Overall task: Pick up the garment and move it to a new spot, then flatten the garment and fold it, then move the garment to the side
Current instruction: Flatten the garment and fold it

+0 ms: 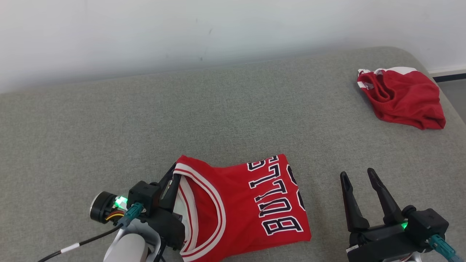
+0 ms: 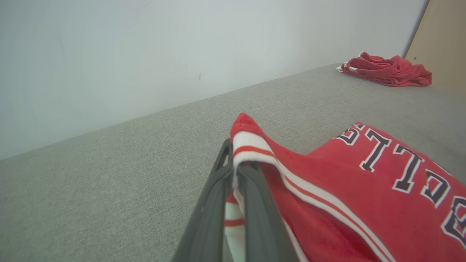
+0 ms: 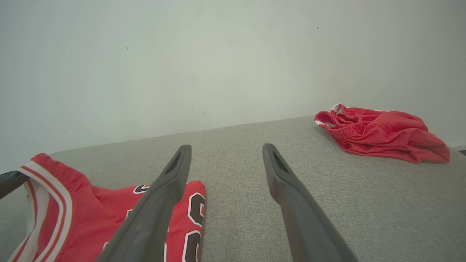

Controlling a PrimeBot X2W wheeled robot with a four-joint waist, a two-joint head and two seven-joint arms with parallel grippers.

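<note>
The garment is a red jersey with white trim and dark lettering, folded and lying near the front of the grey cushion surface. My left gripper is shut on the jersey's white-trimmed edge at its left side; in the left wrist view the trim is pinched between the two dark fingers and lifted a little. My right gripper stands open to the right of the jersey, apart from it, with nothing between its fingers. The jersey lies to the left in the right wrist view.
A second red garment lies crumpled at the far right corner of the surface, also in the wrist views. A pale wall runs along the back. Bare grey surface stretches behind and left of the jersey.
</note>
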